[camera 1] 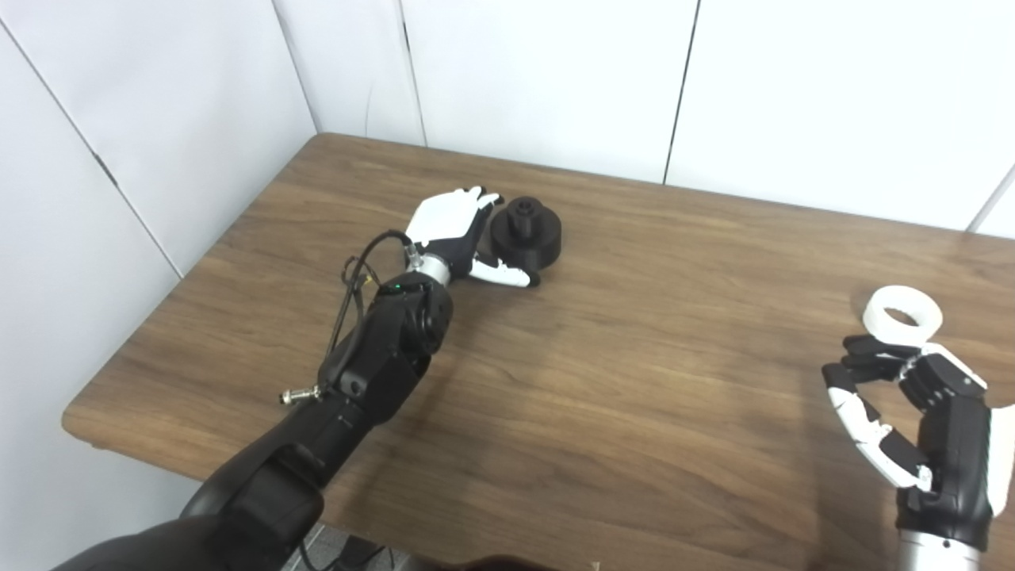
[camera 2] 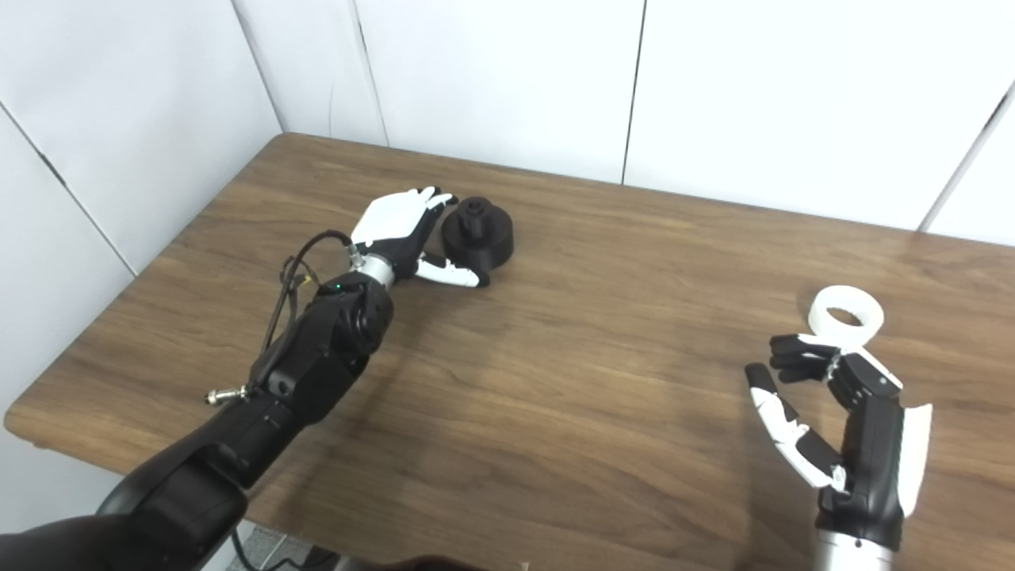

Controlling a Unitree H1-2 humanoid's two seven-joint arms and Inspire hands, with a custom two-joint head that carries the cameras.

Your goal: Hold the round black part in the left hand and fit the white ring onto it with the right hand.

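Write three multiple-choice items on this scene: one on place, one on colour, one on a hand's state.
1. Where is the round black plastic part?
A. Beside the left hand
B. By the right hand
C. On the floor

2. What colour is the plastic ring?
A. Black
B. White
C. Red

3. The right hand is:
A. Holding the ring
B. Open, short of the ring
C. Out of view

Key: 1 A, the part sits on the wooden table by the left fingers; 2 B, plainly white; 3 B, fingers apart, ring on the table.

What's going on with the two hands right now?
Left hand open, fingers around round black part, not lifted. Right hand open, just short of white ring. Nothing between them on the table.
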